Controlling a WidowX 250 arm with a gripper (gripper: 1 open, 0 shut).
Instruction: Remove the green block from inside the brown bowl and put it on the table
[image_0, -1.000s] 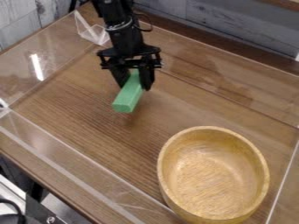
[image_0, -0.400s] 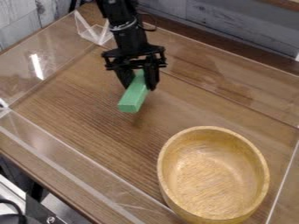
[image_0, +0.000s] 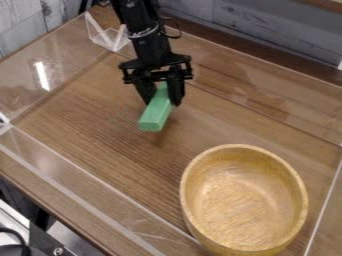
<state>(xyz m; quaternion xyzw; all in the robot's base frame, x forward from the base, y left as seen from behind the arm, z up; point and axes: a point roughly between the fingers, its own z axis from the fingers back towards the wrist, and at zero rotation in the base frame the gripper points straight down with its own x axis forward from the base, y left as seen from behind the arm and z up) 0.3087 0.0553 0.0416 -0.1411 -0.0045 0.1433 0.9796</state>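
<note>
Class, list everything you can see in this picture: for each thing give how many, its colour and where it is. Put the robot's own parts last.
green block: one, bright green, tilted, held in the tool over the middle of the table, outside the bowl.
brown bowl: one, light tan wood, lower right, nothing inside it.
table: one, brown wood grain, fills most of the view.
clear walls: see-through, along the table's edges.
robot arm: one, black, reaching down from the top centre.
tool: one, black, at the arm's end, shut on the green block's upper end.
</note>
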